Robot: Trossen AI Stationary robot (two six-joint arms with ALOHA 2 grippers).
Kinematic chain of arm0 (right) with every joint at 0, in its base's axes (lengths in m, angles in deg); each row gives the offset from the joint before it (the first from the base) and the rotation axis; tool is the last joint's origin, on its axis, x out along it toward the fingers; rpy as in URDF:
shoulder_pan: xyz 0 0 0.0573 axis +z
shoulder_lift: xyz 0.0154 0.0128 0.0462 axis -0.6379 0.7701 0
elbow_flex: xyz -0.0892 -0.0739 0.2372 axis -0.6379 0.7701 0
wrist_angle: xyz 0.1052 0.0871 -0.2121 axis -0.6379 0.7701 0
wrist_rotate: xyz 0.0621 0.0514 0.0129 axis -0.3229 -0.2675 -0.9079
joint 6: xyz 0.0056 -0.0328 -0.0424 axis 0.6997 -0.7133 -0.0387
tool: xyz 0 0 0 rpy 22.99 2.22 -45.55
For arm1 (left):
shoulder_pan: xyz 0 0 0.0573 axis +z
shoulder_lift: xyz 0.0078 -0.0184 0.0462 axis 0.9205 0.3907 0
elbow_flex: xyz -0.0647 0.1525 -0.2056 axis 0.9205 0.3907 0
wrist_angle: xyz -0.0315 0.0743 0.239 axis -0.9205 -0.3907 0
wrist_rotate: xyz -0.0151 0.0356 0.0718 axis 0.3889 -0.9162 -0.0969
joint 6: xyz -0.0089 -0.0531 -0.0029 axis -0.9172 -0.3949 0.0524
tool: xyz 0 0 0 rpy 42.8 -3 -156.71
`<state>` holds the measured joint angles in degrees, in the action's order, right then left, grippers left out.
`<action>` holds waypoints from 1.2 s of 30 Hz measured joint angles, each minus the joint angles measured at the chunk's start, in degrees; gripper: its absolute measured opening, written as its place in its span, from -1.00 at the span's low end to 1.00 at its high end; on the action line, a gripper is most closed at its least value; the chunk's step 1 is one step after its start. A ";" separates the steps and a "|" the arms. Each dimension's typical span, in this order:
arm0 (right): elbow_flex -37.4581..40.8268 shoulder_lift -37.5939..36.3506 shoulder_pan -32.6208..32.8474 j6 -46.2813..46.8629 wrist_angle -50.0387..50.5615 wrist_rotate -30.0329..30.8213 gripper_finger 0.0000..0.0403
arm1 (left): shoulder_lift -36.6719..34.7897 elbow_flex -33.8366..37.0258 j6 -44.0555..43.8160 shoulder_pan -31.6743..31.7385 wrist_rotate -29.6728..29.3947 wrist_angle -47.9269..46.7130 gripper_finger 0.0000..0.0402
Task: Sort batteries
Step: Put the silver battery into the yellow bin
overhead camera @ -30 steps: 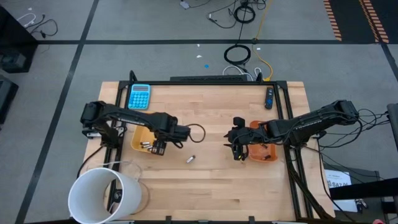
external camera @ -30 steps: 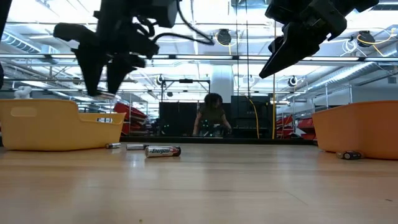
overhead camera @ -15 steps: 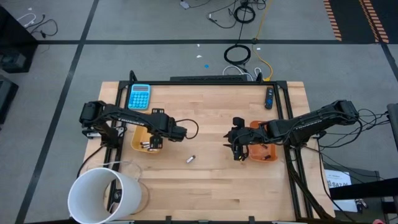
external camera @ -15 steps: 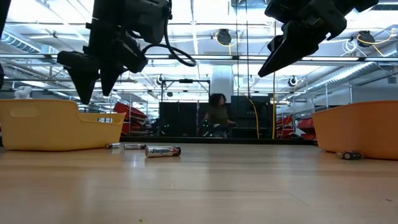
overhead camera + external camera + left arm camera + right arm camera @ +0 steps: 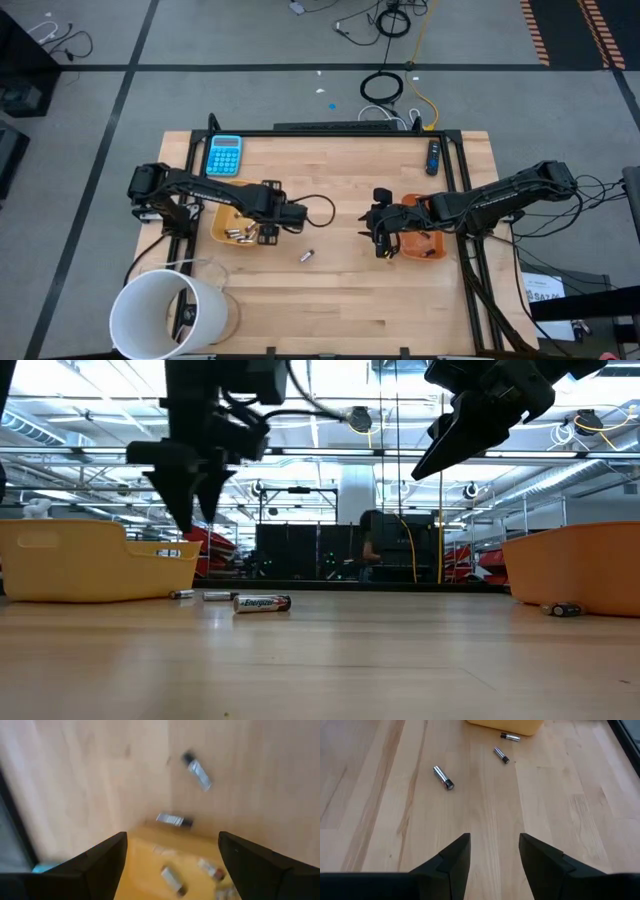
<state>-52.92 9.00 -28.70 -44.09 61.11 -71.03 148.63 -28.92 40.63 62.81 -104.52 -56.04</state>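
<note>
I hold the left gripper [image 5: 268, 232] above the table-centre edge of the left orange plastic tray [image 5: 222, 228], fingers [image 5: 102, 862] spread apart and carrying nothing. Below it, in the left wrist view, several small silvery cylindrical batteries [image 5: 171, 876] lie inside that tray. One more [image 5: 173, 820] rests just outside its wall, and another [image 5: 196, 768] lies farther out on the pale wooden table [image 5: 340, 300].

The right gripper [image 5: 383, 240] waits, raised, just beside the right orange plastic tray [image 5: 430, 247], fingers [image 5: 451, 861] parted and empty. A dark battery [image 5: 564, 609] lies on the table near that tray.

In my judgement these cells are light, rigid and smooth. They will roll if nudged on their round sides. The safest hold is across the middle of the barrel, with the fingers closing square to its long axis. The cell against the tray wall leaves little room for a finger.
</note>
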 joint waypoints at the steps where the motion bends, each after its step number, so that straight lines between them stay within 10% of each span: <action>1: 0.00 0.00 0.00 0.00 0.05 0.00 -0.21 | 0.04 0.00 0.31 -0.01 0.95 1.65 0.59; 8: 0.00 0.01 0.00 0.07 0.33 -0.01 -0.21 | 1.83 0.88 6.84 0.51 2.45 7.15 0.59; 21: 0.00 0.04 0.04 0.64 0.33 -0.04 -0.21 | 7.74 2.25 44.30 -2.38 3.52 13.18 0.59; 36: -0.02 0.04 0.04 0.81 0.35 -0.04 -0.21 | 12.63 2.25 49.56 2.41 3.81 13.76 0.59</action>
<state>-52.93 9.04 -28.65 -43.28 61.46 -71.07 161.27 -26.67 90.19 65.21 -100.71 -42.28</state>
